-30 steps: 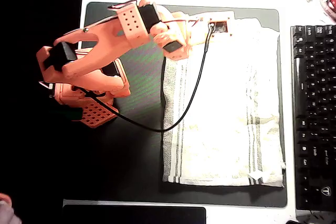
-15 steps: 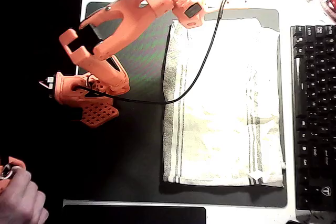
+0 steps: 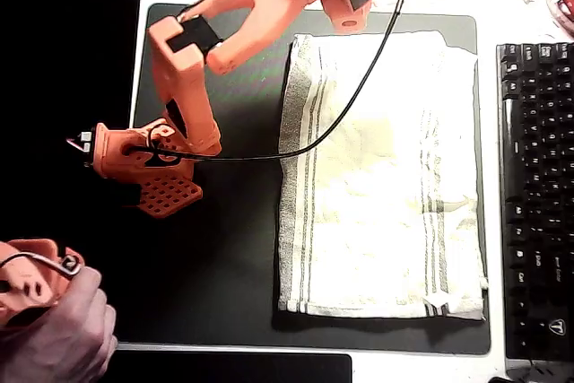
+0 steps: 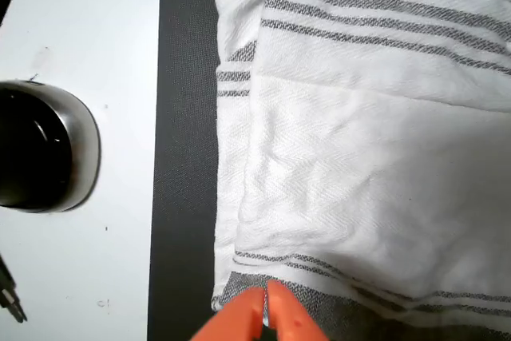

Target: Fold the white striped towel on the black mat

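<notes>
The white striped towel (image 3: 381, 177) lies flat on the black mat (image 3: 224, 266), toward the mat's right side in the overhead view, and it appears already doubled over: the wrist view shows an upper layer lying over a lower one whose striped edge peeks out at the left. In the overhead view the orange arm (image 3: 233, 15) reaches up past the mat's far edge, with its black cable (image 3: 341, 114) draped across the towel's upper left part.

In the wrist view the tool (image 4: 266, 309) sits at the bottom of the frame above the towel's grey-striped border. Its two orange tips are pressed together with nothing between them, so it is clenched and empty, though only the tips show, so this is a cautious reading. A round dark object with a metal rim (image 4: 40, 145) rests on the white table (image 4: 104, 37) beside the mat.

The work seems to be between folds, or near its end. A further fold would call for opening the tips, dropping to a free short edge, pinching both layers and carrying them across.
</notes>
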Available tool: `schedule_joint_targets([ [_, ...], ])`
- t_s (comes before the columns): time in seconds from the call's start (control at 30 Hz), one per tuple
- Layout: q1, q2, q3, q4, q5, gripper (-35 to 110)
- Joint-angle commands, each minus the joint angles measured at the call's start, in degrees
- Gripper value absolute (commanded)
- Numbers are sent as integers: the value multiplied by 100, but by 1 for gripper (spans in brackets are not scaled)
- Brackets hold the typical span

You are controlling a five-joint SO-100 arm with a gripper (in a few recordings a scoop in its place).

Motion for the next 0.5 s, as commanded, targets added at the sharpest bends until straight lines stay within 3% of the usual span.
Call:
schedule_joint_targets([
  [0.0, -70, -229, -334, 0, -26, 0],
  [0.3, -88, -1072, -694, -316, -62, 0],
  [0.47, -70, -1266, -782, -343, -79, 8],
])
